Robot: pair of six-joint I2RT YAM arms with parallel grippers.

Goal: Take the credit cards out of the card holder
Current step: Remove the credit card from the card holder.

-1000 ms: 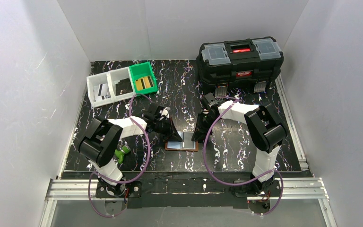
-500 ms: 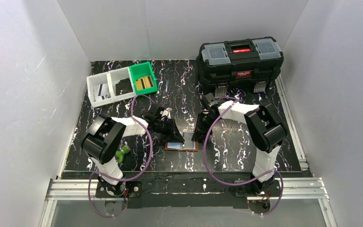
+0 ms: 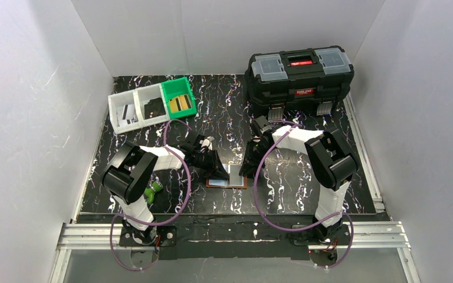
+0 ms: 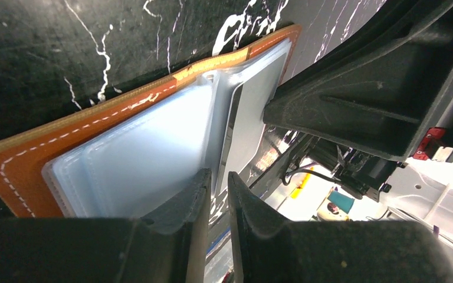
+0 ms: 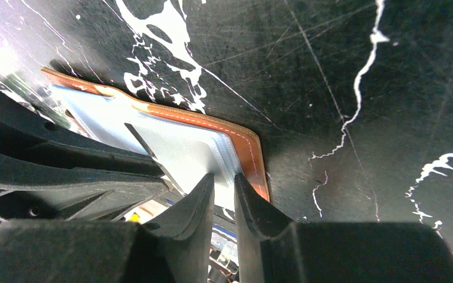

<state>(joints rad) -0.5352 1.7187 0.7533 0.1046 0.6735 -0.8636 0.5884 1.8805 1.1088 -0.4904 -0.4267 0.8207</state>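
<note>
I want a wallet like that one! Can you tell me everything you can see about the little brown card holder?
The card holder lies open and flat on the black marbled table, between the two arms. Outside it looks like orange-brown leather with pale stitching along its rounded edge. Inside are glossy, pale grey-blue plastic-looking pockets. The left tool has its tips at one side and the right tool at the other; whether either pinches it is unclear. A grey card with a dark stripe shows inside.

Top external: high, behind arm bases, facing down over whole table; bases at 6 o'clock. Wrist views: very close, low; left gripper, right gripper at 6 o'clock. All three share card holder.
</note>
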